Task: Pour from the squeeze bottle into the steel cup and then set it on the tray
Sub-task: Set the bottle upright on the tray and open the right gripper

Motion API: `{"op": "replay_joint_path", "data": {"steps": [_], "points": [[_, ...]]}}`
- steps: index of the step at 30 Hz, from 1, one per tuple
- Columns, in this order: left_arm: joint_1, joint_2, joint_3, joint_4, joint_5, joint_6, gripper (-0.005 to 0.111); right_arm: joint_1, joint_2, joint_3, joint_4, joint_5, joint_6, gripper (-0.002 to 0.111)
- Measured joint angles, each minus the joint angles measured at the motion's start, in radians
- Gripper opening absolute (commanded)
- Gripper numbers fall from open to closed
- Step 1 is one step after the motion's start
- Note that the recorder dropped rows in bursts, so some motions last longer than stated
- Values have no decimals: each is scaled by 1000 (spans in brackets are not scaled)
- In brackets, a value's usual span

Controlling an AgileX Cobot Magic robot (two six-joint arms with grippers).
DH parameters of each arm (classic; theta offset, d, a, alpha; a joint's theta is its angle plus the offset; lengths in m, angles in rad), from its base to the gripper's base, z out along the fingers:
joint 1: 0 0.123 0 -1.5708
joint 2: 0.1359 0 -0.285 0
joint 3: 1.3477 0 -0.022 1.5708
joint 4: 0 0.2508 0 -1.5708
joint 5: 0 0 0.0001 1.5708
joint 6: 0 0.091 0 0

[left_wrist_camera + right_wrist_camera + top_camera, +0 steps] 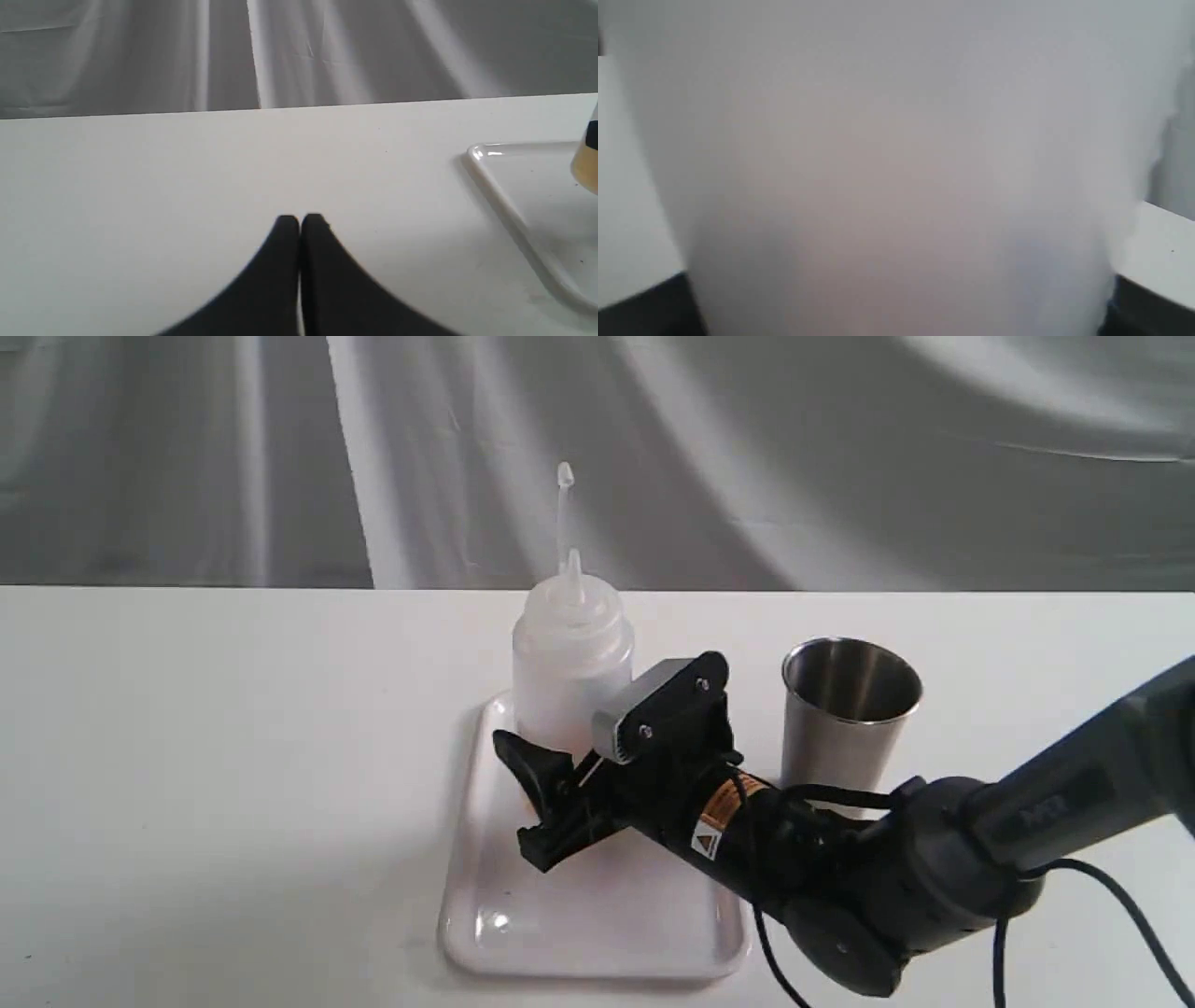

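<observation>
While the right gripper [568,739] holds the upright squeeze bottle [571,653] above the tray [597,933], any move should keep it vertical.

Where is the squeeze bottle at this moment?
In the exterior view the squeeze bottle is held upright above the far end of the tray, left of the steel cup, with the right hand flanking its base.

Ext cam front-on, above table [187,756]; L wrist low, shares tray [537,186]; R wrist tight on bottle [896,168].
</observation>
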Motion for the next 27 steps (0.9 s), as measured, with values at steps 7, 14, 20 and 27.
{"op": "replay_joint_path", "data": {"steps": [7, 14, 20, 27], "points": [[0, 0, 0, 0, 0, 0, 0, 0, 54, -43, 0, 0, 0, 0], [0, 0, 0, 0, 0, 0, 0, 0, 81, -63, 7, -4, -2, 0], [0, 0, 0, 0, 0, 0, 0, 0, 111, -65, 14, -4, -16, 0], [0, 0, 0, 0, 0, 0, 0, 0, 133, -65, 14, -13, -26, 0]]}}
